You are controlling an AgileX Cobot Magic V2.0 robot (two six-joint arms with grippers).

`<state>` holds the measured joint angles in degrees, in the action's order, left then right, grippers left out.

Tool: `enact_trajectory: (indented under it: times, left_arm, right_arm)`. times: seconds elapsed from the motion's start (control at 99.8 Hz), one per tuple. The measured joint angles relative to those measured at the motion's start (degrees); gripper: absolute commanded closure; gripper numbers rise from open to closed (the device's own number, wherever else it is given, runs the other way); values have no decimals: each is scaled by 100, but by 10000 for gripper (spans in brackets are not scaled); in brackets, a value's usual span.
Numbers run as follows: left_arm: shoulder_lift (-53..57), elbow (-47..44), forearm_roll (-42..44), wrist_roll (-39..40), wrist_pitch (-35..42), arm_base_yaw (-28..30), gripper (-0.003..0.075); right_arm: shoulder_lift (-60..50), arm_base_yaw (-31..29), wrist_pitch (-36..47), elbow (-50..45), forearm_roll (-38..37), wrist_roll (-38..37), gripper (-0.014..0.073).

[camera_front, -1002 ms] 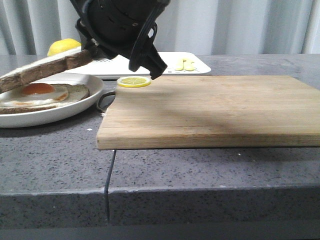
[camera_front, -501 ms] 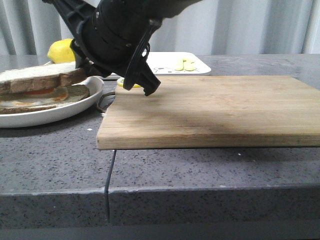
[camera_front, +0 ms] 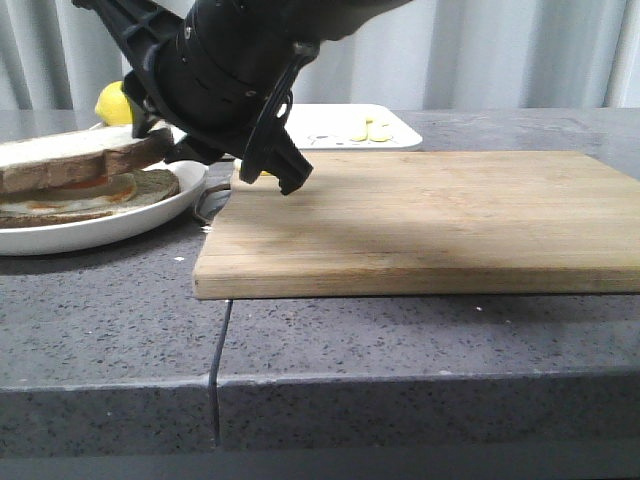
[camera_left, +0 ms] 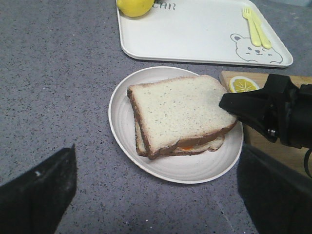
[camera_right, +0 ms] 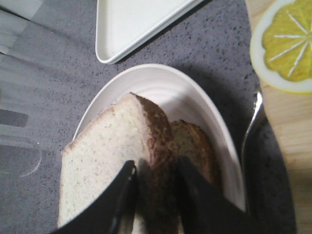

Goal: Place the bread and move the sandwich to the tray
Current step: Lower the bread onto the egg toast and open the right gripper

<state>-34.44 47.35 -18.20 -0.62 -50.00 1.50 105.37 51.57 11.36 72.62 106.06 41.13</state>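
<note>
Front view: the right gripper (camera_front: 165, 140) reaches in from 12 o'clock and pinches the near-right edge of the bread (camera_front: 75, 157). That slice lies on top of the sandwich (camera_front: 85, 192) in the dish (camera_front: 110, 228), at 9 o'clock of the board (camera_front: 420, 215). A lemon (camera_front: 112, 102) shows at 12 o'clock of the dish. The tray (camera_front: 395, 137) lies behind the board at 12 o'clock. The counter (camera_front: 400, 340) carries everything.

Left wrist view: the bread (camera_left: 178, 113) covers the sandwich (camera_left: 195, 145), of which only a lower crust and a spot of orange yolk show at the near edge. The dish (camera_left: 122, 126) rim is bare around it. The tray (camera_left: 195, 34) lies just beyond the dish, apart from it, with a bear drawing and a yellow fork (camera_left: 255, 27) at one end and the lemon (camera_left: 135, 6) on its far corner. A lemon slice (camera_left: 242, 84) rests on the board (camera_left: 287, 151) corner. The right gripper (camera_left: 226, 103) touches the bread edge. The left gripper's 2 fingers (camera_left: 39, 190) stand spread wide, holding nothing.

Right wrist view: the 2 fingers (camera_right: 122, 200) clamp the brown crust of the bread (camera_right: 102, 165) between them. The lower slice (camera_right: 197, 146) peeks out beside it in the dish (camera_right: 161, 87). The tray (camera_right: 131, 24) corner and lemon slice (camera_right: 285, 46) lie beyond.
</note>
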Motion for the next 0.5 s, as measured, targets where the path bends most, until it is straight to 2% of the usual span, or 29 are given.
enact_trajectory:
  times: [0.12,0.501]
  left_arm:
    - [0,0,0,0,0,0,104]
    - [0,0,0,0,0,0,104]
  right_arm:
    - [0,0,0,0,0,13,221]
    - [-106,0,320,0,0,87,220]
